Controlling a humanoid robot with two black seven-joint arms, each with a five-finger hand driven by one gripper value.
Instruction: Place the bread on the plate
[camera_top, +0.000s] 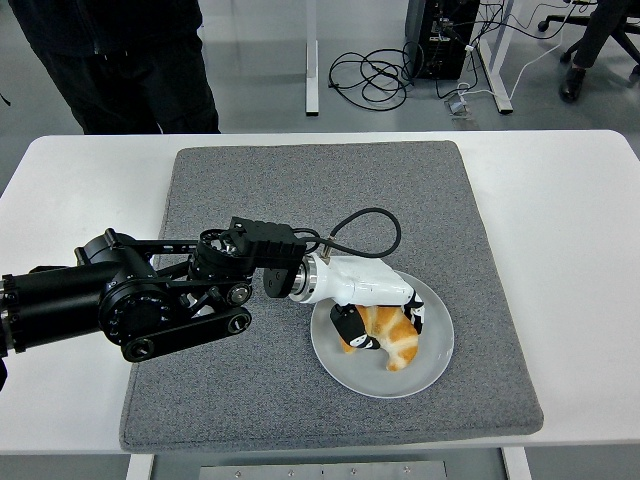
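Observation:
A golden croissant (392, 338) lies on the white plate (430, 368), which sits on the grey mat toward its front right. My left hand (378, 316), white with black finger pads, reaches in from the left and is curled over the croissant's upper end, its thumb (347, 326) on the left side and fingers (415, 312) on the right. The bread's lower end rests on the plate. The black left arm (150, 295) stretches low across the mat. My right arm is out of view.
The grey mat (320, 200) covers the middle of the white table (570, 230). A person in dark clothes (120, 60) stands beyond the far edge at the top left. Cables and desk legs lie on the floor behind.

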